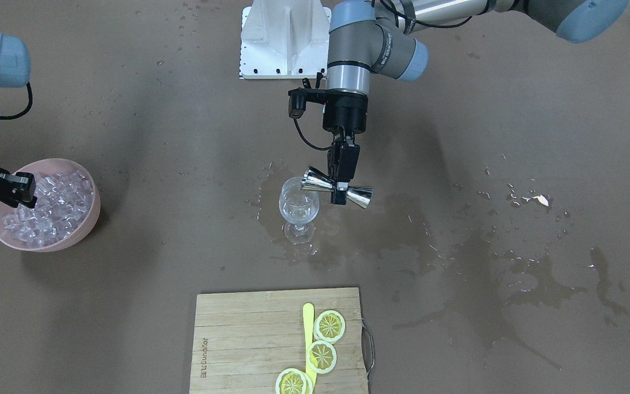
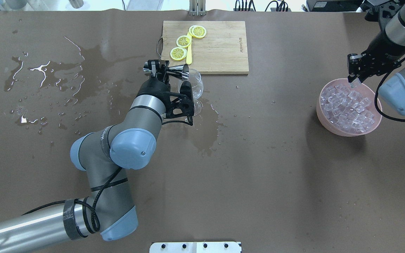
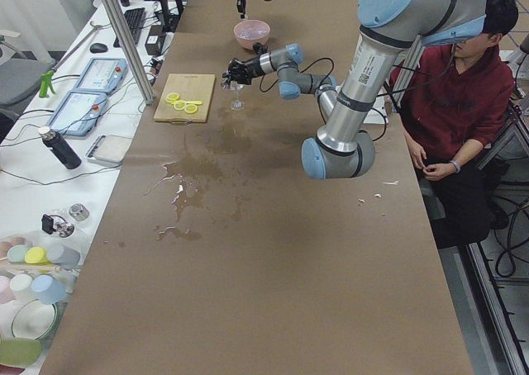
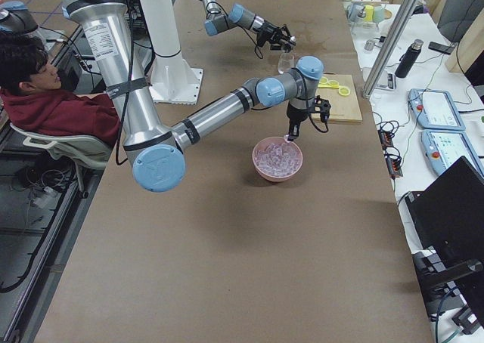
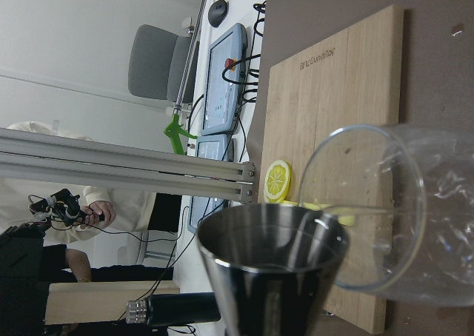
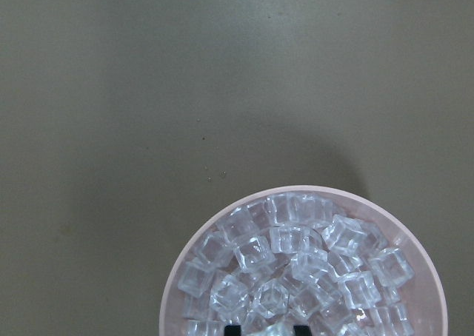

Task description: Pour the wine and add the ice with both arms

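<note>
My left gripper (image 1: 341, 192) is shut on a steel double-ended jigger (image 1: 320, 183), tipped on its side with one mouth at the rim of the clear stemmed glass (image 1: 298, 210). The left wrist view shows the jigger's mouth (image 5: 274, 269) against the glass's rim (image 5: 415, 210). My right gripper (image 2: 353, 80) hangs over the far edge of a pink bowl (image 2: 320, 109) heaped with ice (image 2: 350, 109). In the right wrist view its fingertips (image 6: 234, 328) sit either side of one clear cube just above the ice (image 6: 296, 269).
A bamboo cutting board (image 1: 249, 339) with three lemon slices (image 1: 330, 326) and a yellow stick (image 1: 308, 328) lies past the glass. Wet puddles (image 1: 512, 284) spread around the glass and on my left side. The white base block (image 1: 285, 44) sits at my base.
</note>
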`<act>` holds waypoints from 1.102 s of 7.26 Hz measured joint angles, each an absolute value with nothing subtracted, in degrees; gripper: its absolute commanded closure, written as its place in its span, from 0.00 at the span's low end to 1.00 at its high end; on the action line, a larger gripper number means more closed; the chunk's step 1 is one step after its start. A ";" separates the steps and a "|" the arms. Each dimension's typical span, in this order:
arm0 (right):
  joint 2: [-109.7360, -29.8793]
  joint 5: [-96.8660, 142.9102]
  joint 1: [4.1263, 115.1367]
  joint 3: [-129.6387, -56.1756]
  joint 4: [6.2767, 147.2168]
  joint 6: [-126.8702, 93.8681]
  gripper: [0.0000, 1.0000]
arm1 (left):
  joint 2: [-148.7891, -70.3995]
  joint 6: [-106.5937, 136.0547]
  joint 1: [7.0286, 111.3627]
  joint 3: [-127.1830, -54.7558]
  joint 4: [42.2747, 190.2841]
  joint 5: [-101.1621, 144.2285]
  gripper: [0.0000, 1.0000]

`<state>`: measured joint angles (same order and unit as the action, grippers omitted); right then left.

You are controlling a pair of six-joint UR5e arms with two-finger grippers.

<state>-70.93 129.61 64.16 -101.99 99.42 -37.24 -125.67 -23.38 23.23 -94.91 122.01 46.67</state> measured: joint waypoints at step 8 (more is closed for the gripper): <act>-66.93 129.64 63.42 -101.38 99.50 -41.01 0.88 | -125.88 -28.38 23.25 -95.87 119.69 44.63 1.00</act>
<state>-66.93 129.64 63.42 -101.38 99.50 -41.01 -125.88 -28.38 23.25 -95.87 119.69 44.63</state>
